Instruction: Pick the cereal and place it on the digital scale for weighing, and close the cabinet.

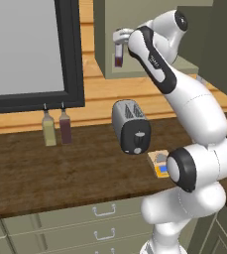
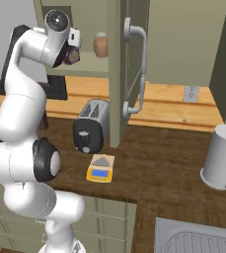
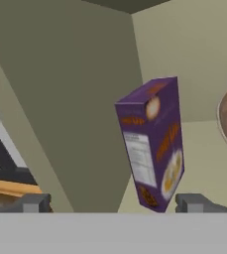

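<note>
Inside the open olive-green cabinet [image 2: 85,29], on its one shelf, stand the purple cereal box [image 3: 152,144] and, near it, a brown jar [image 2: 101,45]. The box stands on end, long axis vertical and leaning slightly, its narrow label side toward the hand camera. The gripper [image 3: 115,202] is spread wide, fingertips either side of the box's base, not touching. The yellow digital scale [image 2: 100,168] lies on the counter [image 2: 164,163] beside the toaster [image 2: 90,126].

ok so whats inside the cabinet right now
On the cabinet shelf stand the purple cereal box and, beside it, a brown jar. The gripper faces the box with its jaws spread wide apart. The arm covers part of the shelf in both base views.
</note>
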